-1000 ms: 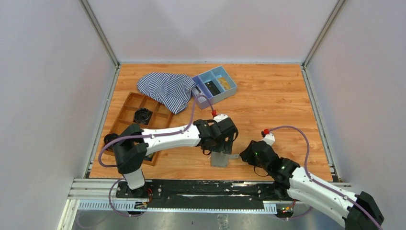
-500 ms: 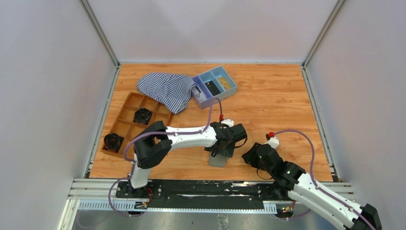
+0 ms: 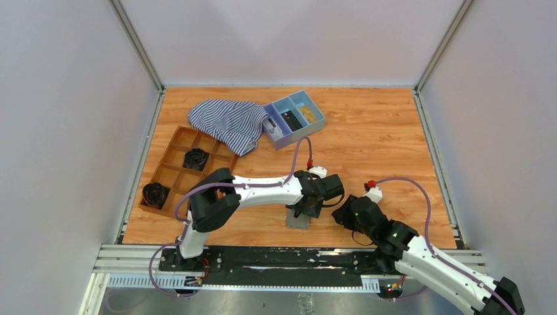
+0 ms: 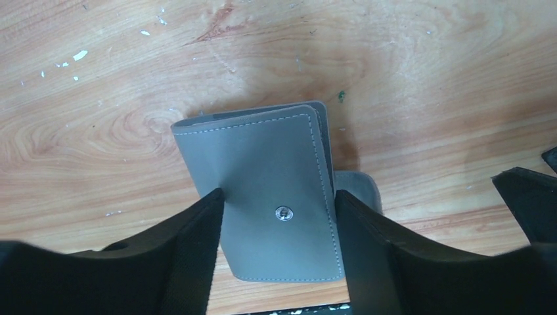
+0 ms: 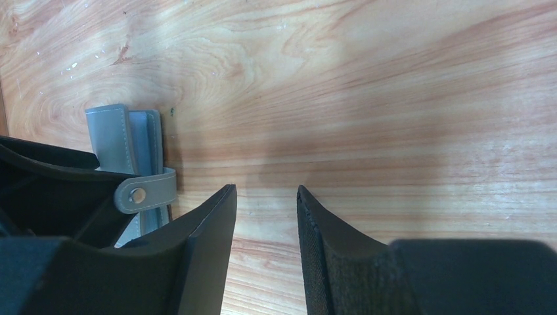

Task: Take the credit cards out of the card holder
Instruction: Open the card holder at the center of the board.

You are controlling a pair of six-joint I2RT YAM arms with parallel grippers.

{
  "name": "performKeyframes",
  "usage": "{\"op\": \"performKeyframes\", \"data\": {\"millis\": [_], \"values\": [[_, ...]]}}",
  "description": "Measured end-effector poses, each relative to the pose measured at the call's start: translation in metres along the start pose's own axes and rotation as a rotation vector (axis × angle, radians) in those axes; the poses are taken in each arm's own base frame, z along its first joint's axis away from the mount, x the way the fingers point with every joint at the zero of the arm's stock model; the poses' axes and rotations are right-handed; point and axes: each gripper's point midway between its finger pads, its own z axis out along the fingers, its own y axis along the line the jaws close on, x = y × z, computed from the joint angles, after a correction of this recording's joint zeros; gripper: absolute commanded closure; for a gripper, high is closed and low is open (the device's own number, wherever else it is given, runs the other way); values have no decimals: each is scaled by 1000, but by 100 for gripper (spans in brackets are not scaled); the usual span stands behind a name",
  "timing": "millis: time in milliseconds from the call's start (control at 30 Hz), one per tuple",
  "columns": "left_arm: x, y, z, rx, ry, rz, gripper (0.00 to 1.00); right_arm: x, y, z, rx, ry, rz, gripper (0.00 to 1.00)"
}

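Card holder (image 4: pixel 263 190) lies folded shut on the wooden desk (image 3: pixel 381 131), near the front edge btwn the two arms, stud face up. Its snap strap (image 5: pixel 146 193) is undone and sticks out sideways toward the R arm. Paler blue-grey inner layers show at the holder's edge in the R wrist view. The credit cards can't be made out, as the fold hides the pockets. L pincer (image 4: pixel 279 193) comes down over the holder w/ one finger at each side edge. Its fingertips (image 4: pixel 213 207) sit right at the leather, but can't tell if it's actually squeezing or just straddling. R pincer (image 5: pixel 266 190) sits low over bare desk just beside the holder's strap side, jaws part-way apart w/ only wood in the gap, so released. Far side of the desk has a blue 3-compt tray (image 3: pixel 303 134). Its L compt holds a small pale item (image 3: pixel 272 128), the middle a dark flat item (image 3: pixel 291 120) and the R a yellowish item (image 3: pixel 307 113); details too small to tell. At L is a brown wooden divider tray (image 3: pixel 169 176) w/ a black coiled thing (image 3: pixel 195 158) in one far compt and another (image 3: pixel 155 194) in a near-L compt. A blue-white striped cloth (image 3: pixel 226 123) drapes over the brown tray's far corner and reaches the blue tray's side.
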Motion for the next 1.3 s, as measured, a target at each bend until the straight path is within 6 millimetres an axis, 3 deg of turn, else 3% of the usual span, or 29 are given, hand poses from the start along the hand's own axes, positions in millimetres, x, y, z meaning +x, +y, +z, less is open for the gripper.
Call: {"op": "performKeyframes", "data": {"millis": [133, 367, 633, 733, 900, 1000, 1200, 1300], "values": [[-2, 1, -2, -4, -9, 2, 56, 0, 0, 0, 0, 0, 0, 57], [-13, 6, -19, 9, -50, 6, 100, 0, 0, 0, 1, 0, -1, 58], [-35, 16, -64, 72, -127, -15, 100, 2, -2, -4, 10, 27, -63, 56], [-44, 21, -80, 116, -145, -36, 100, 3, 1, -6, 7, 48, -97, 50], [-52, 43, -95, 145, -166, -78, 100, 2, 21, -10, -49, 94, -143, 43], [-47, 62, -92, 135, -154, -91, 100, 1, 36, -11, -87, 122, -152, 44], [-13, 91, -58, 172, -56, -150, 100, -3, 76, -13, -190, 171, -154, 56], [-5, 100, -50, 237, -46, -222, 100, -8, 99, -13, -246, 187, -157, 59]]}}
